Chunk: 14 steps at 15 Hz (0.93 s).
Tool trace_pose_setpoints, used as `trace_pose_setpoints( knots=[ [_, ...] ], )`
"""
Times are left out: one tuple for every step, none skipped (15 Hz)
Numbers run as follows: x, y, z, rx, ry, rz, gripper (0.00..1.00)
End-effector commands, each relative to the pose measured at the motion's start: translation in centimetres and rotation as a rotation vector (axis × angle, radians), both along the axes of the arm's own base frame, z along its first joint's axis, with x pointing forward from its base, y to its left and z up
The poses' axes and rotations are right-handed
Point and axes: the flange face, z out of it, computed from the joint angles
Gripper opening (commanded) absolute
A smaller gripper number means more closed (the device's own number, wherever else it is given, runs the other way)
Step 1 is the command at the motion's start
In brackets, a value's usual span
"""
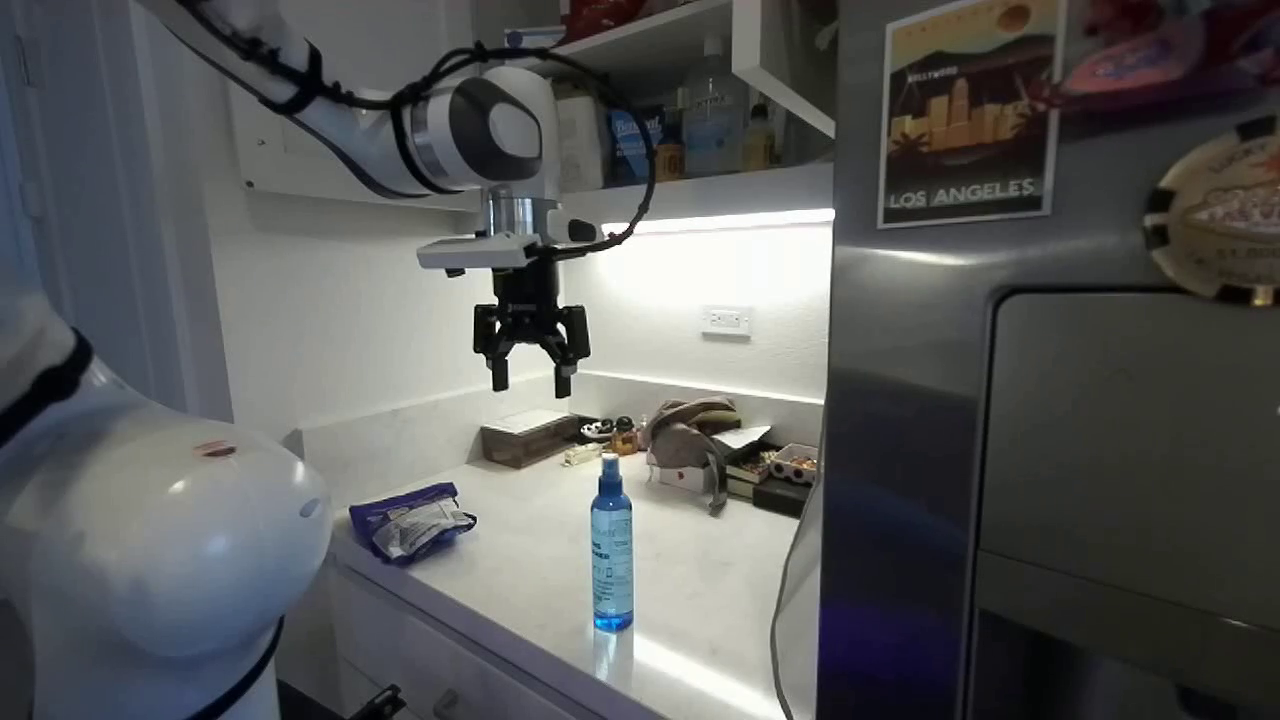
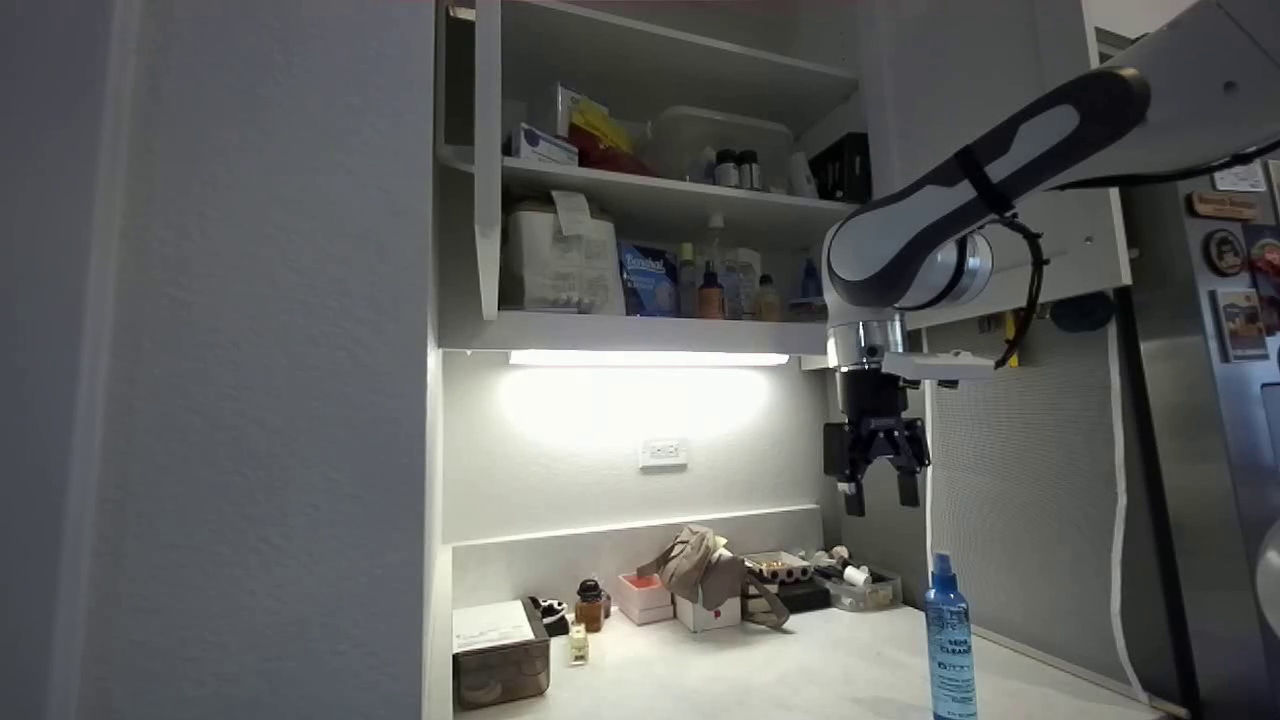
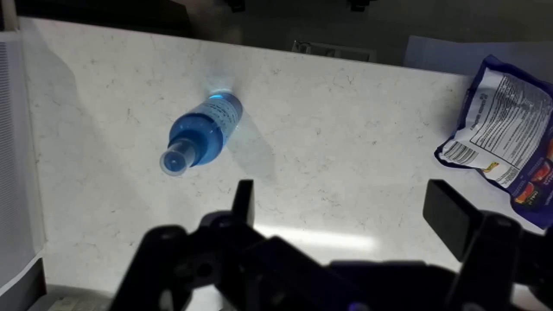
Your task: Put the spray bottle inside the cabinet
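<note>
The slim blue spray bottle (image 1: 612,555) stands upright on the white counter (image 1: 520,560), near its front edge. It also shows in an exterior view (image 2: 950,645), with its base cut off, and in the wrist view (image 3: 203,127), left of the fingers. My gripper (image 1: 531,380) points down, open and empty, higher than the bottle and apart from it; it also shows in an exterior view (image 2: 881,496) and in the wrist view (image 3: 339,203). The white wall cabinet (image 2: 640,335) hangs above the counter with its doors open. Its lower board (image 1: 700,188) shows partly behind the arm.
Cabinet shelves hold boxes, jars and bottles, including a blue box (image 2: 648,280). A purple packet (image 1: 415,525) lies on the counter, also in the wrist view (image 3: 505,129). A brown box (image 2: 500,660) and a grey cloth pouch (image 2: 705,570) stand along the back. A steel refrigerator (image 1: 900,400) borders the counter.
</note>
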Motion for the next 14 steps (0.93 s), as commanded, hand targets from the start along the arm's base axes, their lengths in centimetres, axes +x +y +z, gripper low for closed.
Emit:
trace_pose_setpoints(
  knots=[
    [0.0, 0.0, 0.1, 0.0, 0.001, 0.0, 1.0],
    [0.0, 0.0, 0.1, 0.0, 0.001, 0.0, 1.0],
    [0.0, 0.0, 0.1, 0.0, 0.001, 0.0, 1.0],
    [-0.4, -0.3, 0.4, -0.013, -0.008, -0.007, 1.0],
    [-0.5, -0.5, 0.3, -0.025, -0.009, -0.01, 1.0],
    [-0.7, -0.9, 0.1, -0.043, -0.007, -0.013, 1.0],
    [-0.8, -1.3, -0.1, -0.052, 0.001, -0.01, 1.0],
    [-1.1, -1.9, -0.6, -0.065, 0.014, -0.007, 1.0],
    [-1.5, -2.4, -1.1, -0.08, 0.024, -0.006, 1.0],
    [-2.1, -3.0, -1.5, -0.095, 0.033, -0.004, 1.0],
    [-2.7, -3.5, -2.0, -0.107, 0.044, 0.001, 1.0],
    [-3.4, -3.9, -2.5, -0.116, 0.05, 0.003, 1.0],
    [-4.2, -4.3, -2.9, -0.131, 0.058, 0.006, 1.0],
    [-4.8, -4.7, -3.3, -0.138, 0.068, 0.009, 1.0]
  ],
)
